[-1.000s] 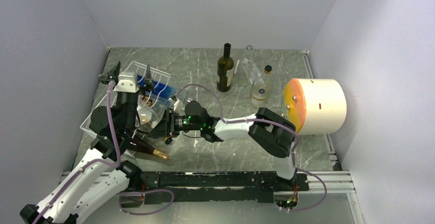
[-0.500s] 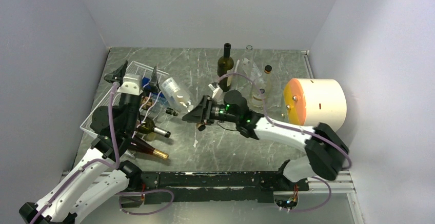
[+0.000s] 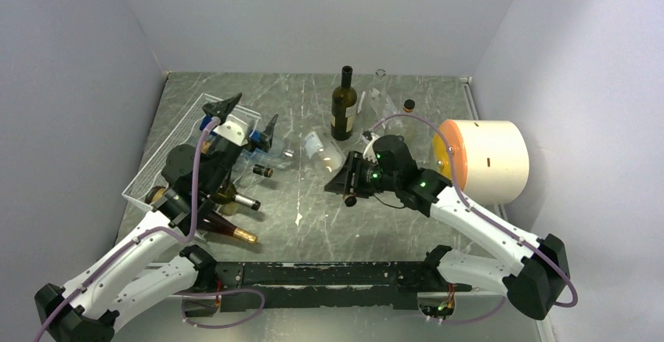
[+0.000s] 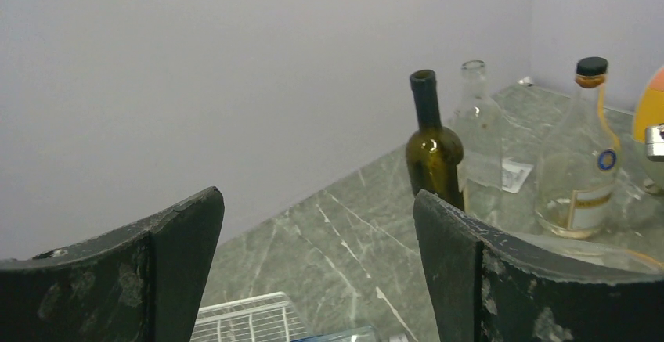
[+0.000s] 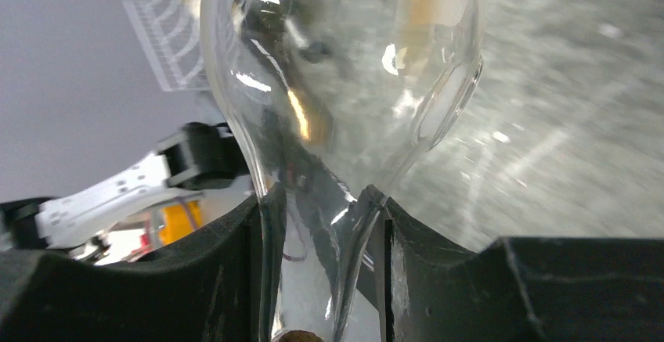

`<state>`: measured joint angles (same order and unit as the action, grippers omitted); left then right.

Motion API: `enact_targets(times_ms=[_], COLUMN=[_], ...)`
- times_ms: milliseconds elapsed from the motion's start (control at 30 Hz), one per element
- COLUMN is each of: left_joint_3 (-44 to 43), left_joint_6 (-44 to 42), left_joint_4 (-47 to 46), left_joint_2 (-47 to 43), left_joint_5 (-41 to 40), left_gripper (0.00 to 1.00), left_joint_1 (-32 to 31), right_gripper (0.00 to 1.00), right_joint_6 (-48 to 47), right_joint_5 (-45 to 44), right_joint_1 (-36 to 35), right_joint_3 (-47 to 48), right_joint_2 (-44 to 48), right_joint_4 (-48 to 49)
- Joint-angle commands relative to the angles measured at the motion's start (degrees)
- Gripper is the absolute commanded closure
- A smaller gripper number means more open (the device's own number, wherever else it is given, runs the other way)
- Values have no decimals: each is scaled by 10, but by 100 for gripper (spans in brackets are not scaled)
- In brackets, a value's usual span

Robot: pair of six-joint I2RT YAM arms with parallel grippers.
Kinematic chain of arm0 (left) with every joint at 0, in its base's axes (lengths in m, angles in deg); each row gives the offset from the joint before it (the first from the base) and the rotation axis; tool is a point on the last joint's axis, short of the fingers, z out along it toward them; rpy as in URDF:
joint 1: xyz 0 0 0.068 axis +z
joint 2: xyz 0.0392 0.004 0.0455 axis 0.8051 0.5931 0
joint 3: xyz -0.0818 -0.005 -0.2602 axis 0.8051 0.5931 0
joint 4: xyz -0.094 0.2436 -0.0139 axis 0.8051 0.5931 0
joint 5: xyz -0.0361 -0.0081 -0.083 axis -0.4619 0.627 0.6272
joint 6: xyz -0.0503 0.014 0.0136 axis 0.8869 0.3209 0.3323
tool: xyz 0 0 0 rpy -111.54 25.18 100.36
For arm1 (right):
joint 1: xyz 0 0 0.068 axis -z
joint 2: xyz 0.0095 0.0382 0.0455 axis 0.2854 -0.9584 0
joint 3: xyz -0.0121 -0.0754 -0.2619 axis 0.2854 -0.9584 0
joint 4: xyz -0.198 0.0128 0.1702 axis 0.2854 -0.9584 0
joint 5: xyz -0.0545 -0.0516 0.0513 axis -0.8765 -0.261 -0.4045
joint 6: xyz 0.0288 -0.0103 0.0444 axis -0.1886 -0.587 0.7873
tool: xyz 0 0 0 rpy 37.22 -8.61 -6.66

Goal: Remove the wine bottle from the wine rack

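The white wire wine rack (image 3: 160,158) stands at the left, with dark bottles (image 3: 235,199) lying at its near end. My right gripper (image 3: 344,179) is shut on the neck of a clear glass wine bottle (image 3: 321,145) and holds it tilted over the middle of the table, clear of the rack. In the right wrist view the bottle's neck (image 5: 321,271) sits between the fingers and its body (image 5: 344,68) fills the frame. My left gripper (image 3: 244,117) is open and empty above the rack's far right corner (image 4: 243,318).
A dark green bottle (image 3: 343,111), a clear bottle (image 3: 381,99) and a cork-topped bottle (image 3: 408,107) stand at the back. A cream cylinder with an orange face (image 3: 485,162) lies at the right. Grey walls enclose the table.
My right arm has drawn the clear bottle off the rack and carried it right to mid-table. My left gripper has swung right above the rack.
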<state>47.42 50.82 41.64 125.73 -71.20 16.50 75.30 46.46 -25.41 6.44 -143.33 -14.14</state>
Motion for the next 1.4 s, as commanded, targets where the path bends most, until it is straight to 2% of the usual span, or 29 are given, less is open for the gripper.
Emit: enact_targets(times_ms=[0,233,367,467,567,633,733,900,1033,1167,1333,1367], left_joint_3=[-22,-24,-19,2,42,61,66,88,108,92,101,100], left_joint_6=[21,14,-5,-57,-104,-130,-152,-155,-139,-128,-90,-85], left_joint_4=[0,5,11,9,-2,-3,10,-39,-104,-100,-189,-200], left_joint_2=[4,9,11,22,40,60,103,183,213,250,300,309], left_joint_5=[37,34,79,217,405,468,442,375,341,366,323,314], left_gripper=[6,5,6,6,5,6,6,6,6,6,6,6], left_joint_1=[-10,-18,-29,-44,-62,-88,-140,-200,-209,-214,-215,-215], right_gripper=[100,100,100,100,100,100,100,100,100,100,100,97], right_joint_6=[-81,-137,-167,-191,-223,-237,-245,-268,-275,-276,-272,-271], right_joint_5=[-35,-59,-79,-65,-39,-28,-6,22,34,48,79,83], right_joint_1=[9,19,20,20,20,19,20,19,20,19,20,19], right_joint_3=[67,127,164,180,187,193,194,204,205,203,207,208], right_joint_2=[26,-25,-57,-80,-99,-111,-114,-131,-133,-132,-135,-136], right_joint_4=[-83,-209,-261,-273,-274,-279,-267,-272,-270,-263,-252,-250])
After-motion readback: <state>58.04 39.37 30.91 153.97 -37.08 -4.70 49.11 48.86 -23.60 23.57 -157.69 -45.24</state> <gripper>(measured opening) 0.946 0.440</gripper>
